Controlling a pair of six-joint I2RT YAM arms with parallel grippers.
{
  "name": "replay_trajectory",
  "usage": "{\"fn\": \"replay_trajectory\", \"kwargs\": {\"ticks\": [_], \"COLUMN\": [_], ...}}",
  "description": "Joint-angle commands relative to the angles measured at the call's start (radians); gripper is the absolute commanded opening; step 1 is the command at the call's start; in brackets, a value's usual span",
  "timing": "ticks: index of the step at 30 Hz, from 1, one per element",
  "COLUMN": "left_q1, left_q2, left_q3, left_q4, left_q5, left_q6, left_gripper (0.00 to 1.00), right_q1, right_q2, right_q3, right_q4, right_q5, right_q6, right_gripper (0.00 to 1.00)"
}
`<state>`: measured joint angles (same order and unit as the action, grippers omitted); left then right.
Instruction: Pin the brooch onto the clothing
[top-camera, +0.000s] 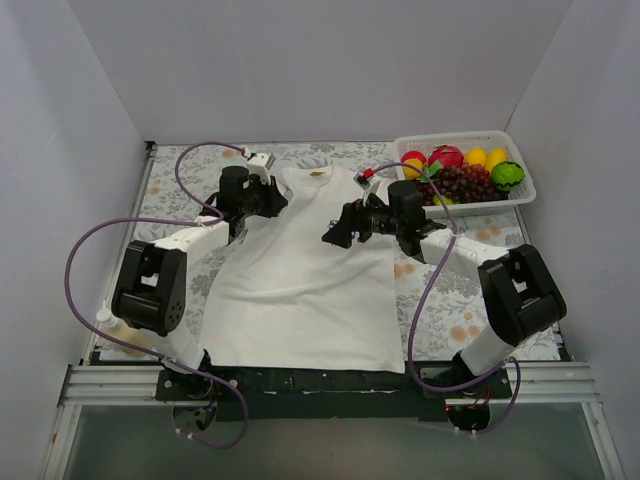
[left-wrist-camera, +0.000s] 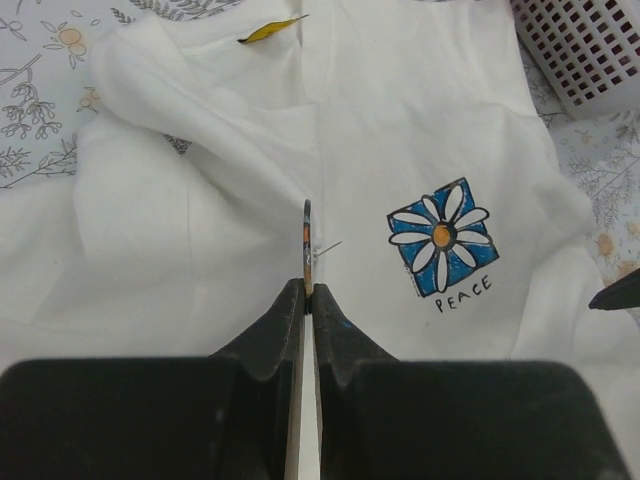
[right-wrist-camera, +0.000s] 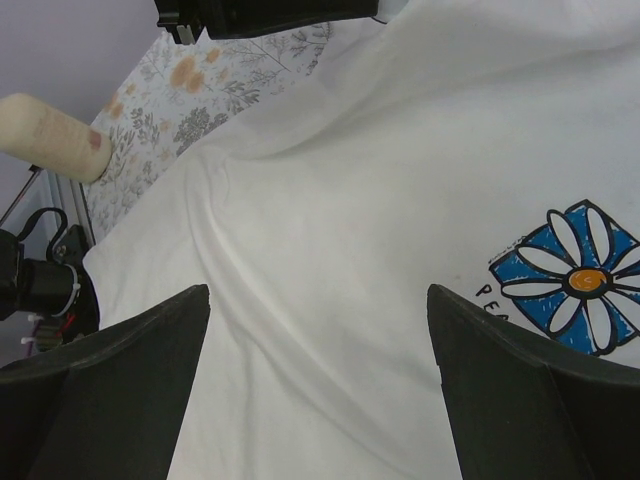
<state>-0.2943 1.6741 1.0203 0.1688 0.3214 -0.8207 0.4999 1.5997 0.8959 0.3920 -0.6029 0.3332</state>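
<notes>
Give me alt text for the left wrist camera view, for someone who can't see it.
The left gripper, fingers shut, pinches a thin brooch edge-on, its pin wire pointing right, above a white T-shirt. To the right, the shirt bears a blue square daisy print lettered PEACE; a white basket sits in the top right corner.

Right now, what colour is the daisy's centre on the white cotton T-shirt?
Orange-yellow daisy centre; clearest in the left wrist view.
</notes>
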Motion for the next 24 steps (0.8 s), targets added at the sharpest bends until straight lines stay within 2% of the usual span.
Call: {"fn": "replay_trajectory", "kwargs": {"ticks": [1, 10, 13, 16, 20, 24], "left_q1": [0.011, 0.04, 0.044, 0.046, 0.044, 0.046], "left_q2": [-0.07, -0.131, -0.148, -0.165, -0.186, -0.197], "left_q3": [-0.009, -0.02, -0.031, -0.04, -0.078, -0.083], "left_q4": [0.009, -0.06, -0.075, -0.078, -0.032, -0.035], "left_q5": [0.105, 0.29, 0.34, 0.37, 0.545, 0.639], "left_q6": [0.037, 0.138, 0.166, 0.163, 0.137, 0.111], "left_gripper": [0.0, 0.0, 0.0, 0.0, 0.0, 0.0], "right_q1": [0.005, 0.005, 0.006, 0.005, 0.005, 0.005], "right_q2": [-0.007, -0.023, -0.02, -0.009, 0.0, 0.014], "right_q3": [0.031, 0.058, 0.06, 0.081, 0.103, 0.117], "right_q4": [0.036, 0.071, 0.134, 0.159, 0.203, 0.231], "right_q5": [-0.034, -0.119, -0.149, -0.175, -0.199, -0.238], "right_q6": [-0.026, -0.152, -0.181, -0.21, -0.211, -0.201], "right_gripper": [0.96, 0.97, 0.98, 0.98, 0.98, 0.98]}}
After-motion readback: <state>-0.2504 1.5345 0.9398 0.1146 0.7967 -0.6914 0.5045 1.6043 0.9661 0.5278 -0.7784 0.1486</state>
